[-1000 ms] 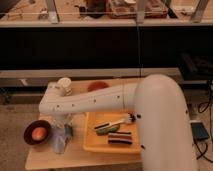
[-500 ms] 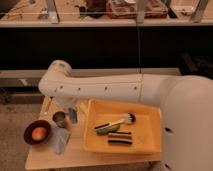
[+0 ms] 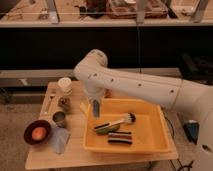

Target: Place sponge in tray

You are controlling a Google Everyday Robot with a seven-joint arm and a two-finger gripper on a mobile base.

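Observation:
My gripper (image 3: 95, 103) hangs down from the wrist of the big white arm, right over the left rim of the yellow-orange tray (image 3: 150, 145). It is shut on the sponge (image 3: 95, 111), a small dark grey-blue block that hangs upright just above the tray's left edge. The tray stands on the right half of the wooden table. It holds a brush with a white handle (image 3: 122, 120), a green item (image 3: 107, 129) and black strips (image 3: 120, 138).
A small metal cup (image 3: 59, 118), a dark-red bowl with an orange object (image 3: 37, 133), a pale bluish translucent item (image 3: 59, 140), a white cup (image 3: 64, 84) and a small dark object (image 3: 64, 103) stand on the table's left half. A dark counter runs behind.
The arm has swung right from beside the metal cup to the tray's left rim, carrying the sponge. The white cup, hidden before, now shows.

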